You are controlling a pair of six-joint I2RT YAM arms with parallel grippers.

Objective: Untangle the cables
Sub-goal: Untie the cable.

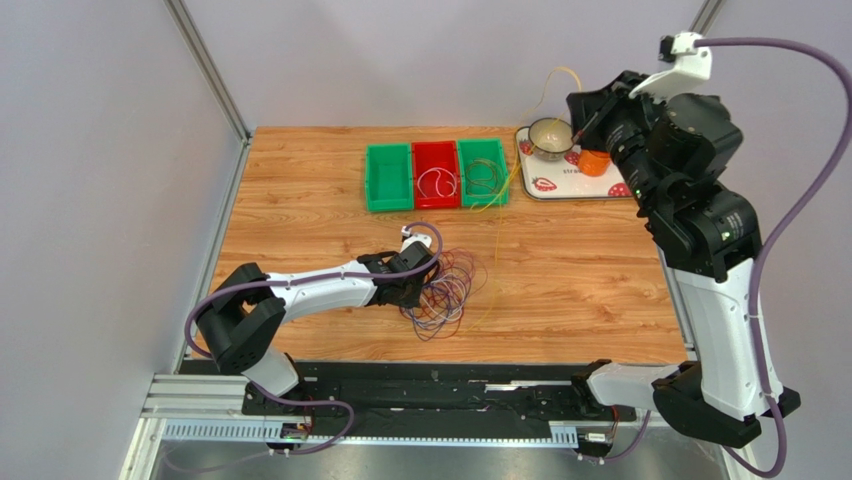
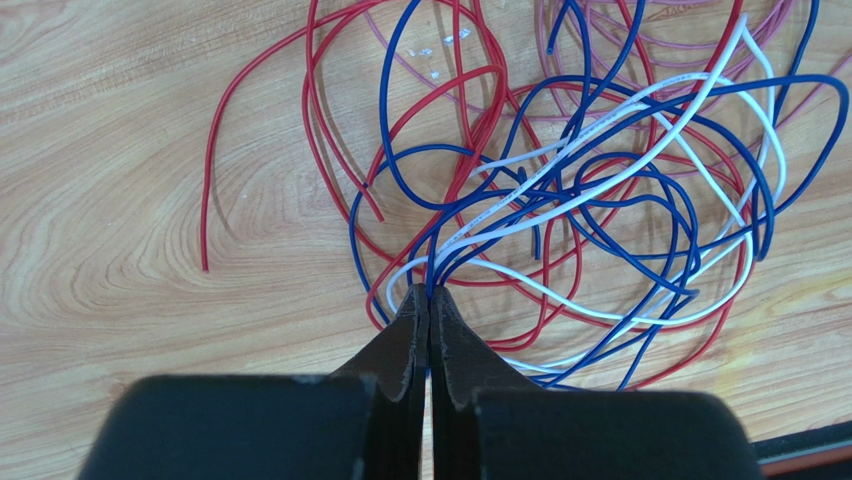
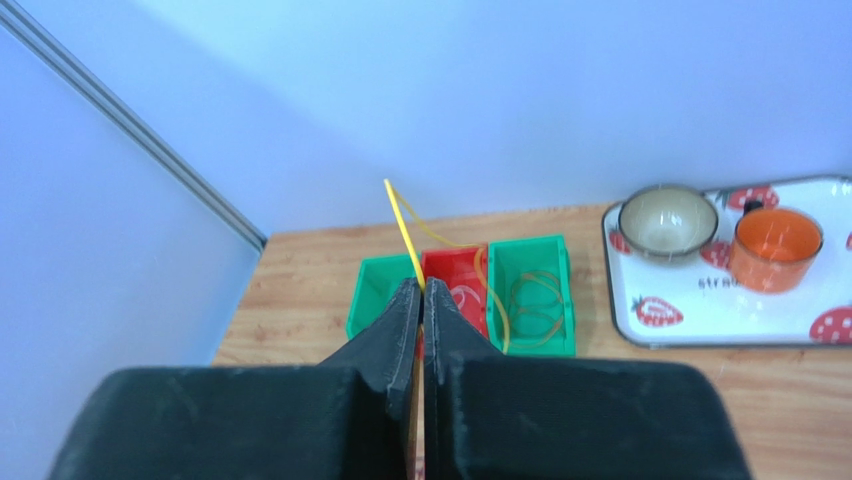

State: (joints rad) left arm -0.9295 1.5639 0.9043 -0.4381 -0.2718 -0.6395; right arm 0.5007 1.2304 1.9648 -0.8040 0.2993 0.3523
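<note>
Many thin, light, springy coloured wire cables (image 1: 448, 290) lie tangled; left fingers (image 2: 418, 318) pinch blue-white strands (image 2: 500, 215), right fingers (image 3: 412, 308) a yellow wire (image 3: 400, 215); probably best gripped singly near free ends.

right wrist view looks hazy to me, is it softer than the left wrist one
Yes: right wrist view is soft with a bluish cast, bins and tray slightly blurred; left wrist view is crisp on the cables, only the close dark jaws lack detail.
</note>
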